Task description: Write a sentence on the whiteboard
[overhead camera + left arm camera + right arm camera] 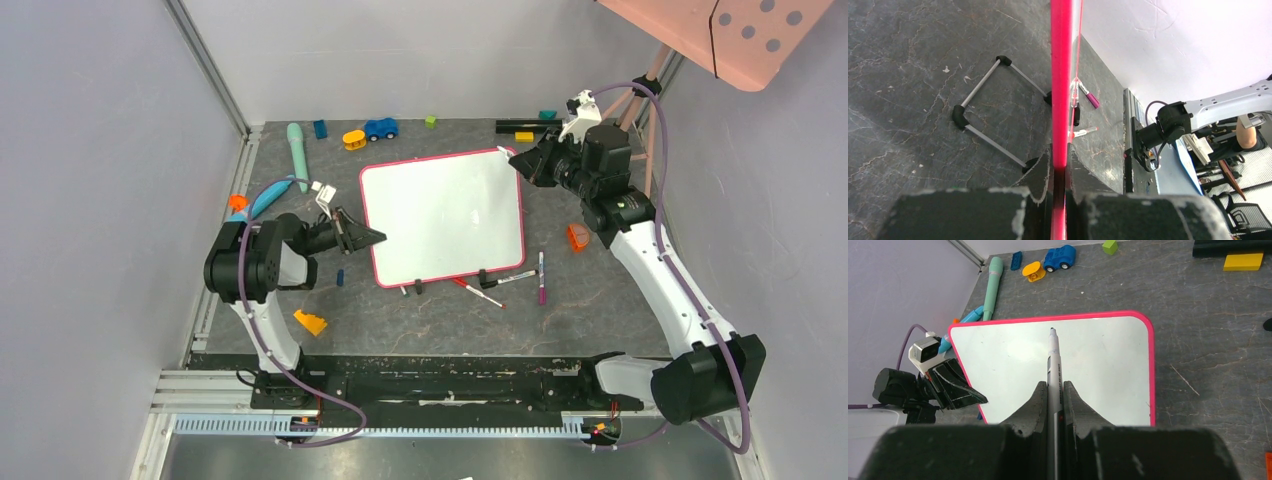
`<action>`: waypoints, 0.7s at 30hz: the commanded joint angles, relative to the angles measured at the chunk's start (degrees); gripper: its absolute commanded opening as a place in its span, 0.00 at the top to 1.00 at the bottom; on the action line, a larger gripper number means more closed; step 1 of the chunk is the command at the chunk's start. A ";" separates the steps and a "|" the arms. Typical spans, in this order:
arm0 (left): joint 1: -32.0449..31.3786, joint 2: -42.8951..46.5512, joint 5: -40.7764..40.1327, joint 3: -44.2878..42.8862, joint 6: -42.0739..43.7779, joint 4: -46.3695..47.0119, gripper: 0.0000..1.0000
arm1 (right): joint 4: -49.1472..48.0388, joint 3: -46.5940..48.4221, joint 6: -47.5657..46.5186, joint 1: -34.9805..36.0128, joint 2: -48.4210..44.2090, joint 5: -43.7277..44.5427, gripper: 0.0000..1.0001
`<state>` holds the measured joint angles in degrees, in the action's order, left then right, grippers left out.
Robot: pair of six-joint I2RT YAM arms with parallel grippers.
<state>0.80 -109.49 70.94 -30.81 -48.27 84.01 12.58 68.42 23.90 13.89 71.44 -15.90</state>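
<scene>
Left to right: your left end effector (372, 237) is clamped shut on the left frame edge of the whiteboard (440, 215), which rests on the desk (600, 320). At the board's upper right corner, your right end effector (516, 158) grips a marker (1054, 365), tip over the white face.

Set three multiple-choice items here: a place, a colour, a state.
1. The left pincer grips the whiteboard at: A its left edge; B its far edge; C its right edge.
2. The frame is: A green; B pink-red; C black.
3. The right pincer is: A open; B shut on nothing; C shut on a marker.
Key: 1 A, it clamps the rim on the left arm's side; 2 B, the rim shows pink-red; 3 C, the marker juts from its closed jaws.
</scene>
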 commanded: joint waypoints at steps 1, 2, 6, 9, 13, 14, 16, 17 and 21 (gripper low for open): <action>-2.09 -1.30 -0.71 1.57 -0.34 5.16 0.98 | -1.50 -0.27 -1.35 0.17 -1.70 -0.53 1.00; -2.35 -1.41 -0.56 1.57 0.05 5.16 0.98 | -1.34 -0.38 -1.40 0.17 -1.94 -0.24 1.00; -3.31 -3.15 2.25 0.16 0.50 5.16 0.98 | -1.33 -1.25 -1.56 0.17 -3.10 0.68 1.00; -3.70 -3.94 1.43 -0.17 0.90 5.20 0.98 | -1.17 -1.45 -1.59 0.22 -3.45 0.66 1.00; -4.06 -3.50 -0.14 0.34 1.72 5.20 0.98 | -0.71 -1.52 -2.01 0.19 -3.75 0.74 1.00; -4.05 -3.18 -0.84 0.66 1.86 5.20 0.98 | -0.66 -1.64 -2.22 0.17 -3.91 0.85 1.00; -4.09 -2.44 -1.91 1.25 2.11 5.25 0.98 | -0.69 -1.73 -2.37 0.17 -3.90 1.11 1.00; -4.06 -1.89 -2.15 1.45 2.40 5.20 0.98 | -0.58 -1.69 -2.37 0.17 -3.75 1.05 1.00; -4.05 -0.37 -2.15 0.82 2.60 5.20 0.98 | -0.24 -0.93 -2.54 0.18 -3.39 1.37 1.00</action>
<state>-2.04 -111.31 68.62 -30.52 -48.38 86.41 13.10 66.78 22.46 13.89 69.04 -15.49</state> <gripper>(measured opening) 0.073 0.112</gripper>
